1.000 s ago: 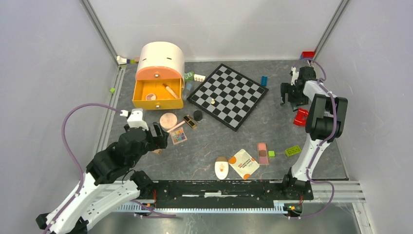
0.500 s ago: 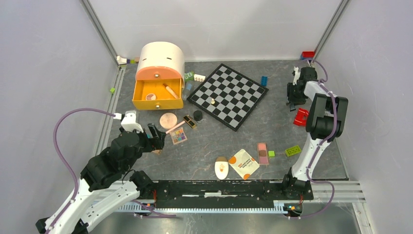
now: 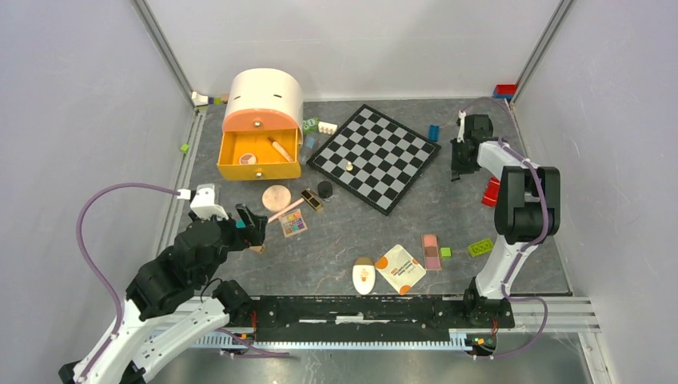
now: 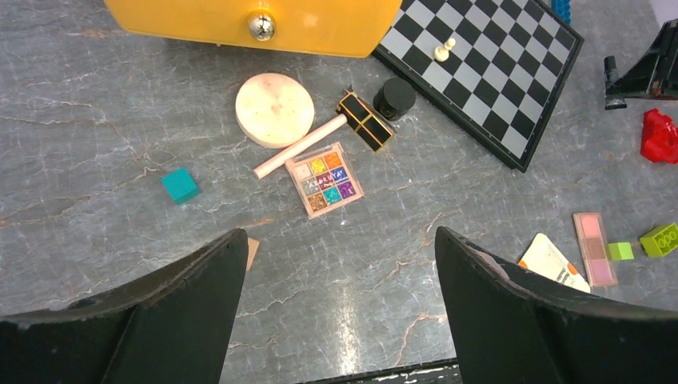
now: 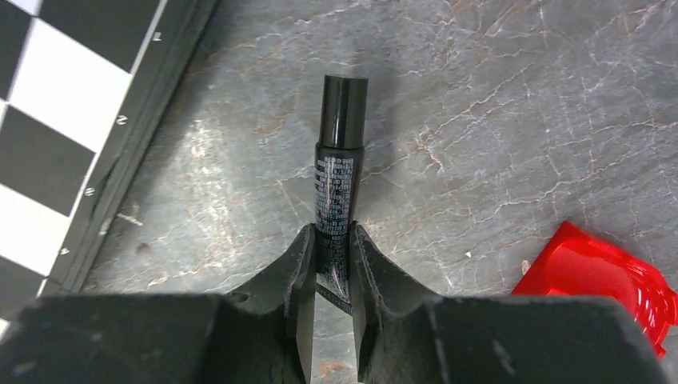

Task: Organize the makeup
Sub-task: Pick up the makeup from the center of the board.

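Makeup (image 3: 293, 223) lies scattered over the grey marbled table (image 3: 344, 232). Near the left arm a round peach compact (image 4: 274, 110) sits just in front of the orange drawer box (image 3: 260, 132). A pink stick (image 4: 300, 146) lies slantwise right up against the compact, with a colourful eyeshadow palette (image 4: 326, 179) just beside the stick. A black-and-gold case (image 4: 364, 131) and a small black pot (image 4: 394, 98) sit close to a corner of the chessboard (image 3: 376, 156). The box's drawer is pulled out, with a brush (image 3: 280, 149) lying in it. Down by the near edge a cream oval (image 3: 364, 277), a white-and-orange sachet (image 3: 400, 268) and a pink-brown blush palette (image 3: 432, 250) lie in a row. The left gripper (image 4: 337, 236) hangs above the table, fingers spread wide with nothing between them, and the eyeshadow palette shows in the gap. At the far right, the right gripper (image 5: 332, 240) is pinched narrow on the lower end of a black tube (image 5: 337, 160). The tube points away from it, between the chessboard's edge and a red brick (image 5: 596, 276). I can't tell whether the tube is off the table.
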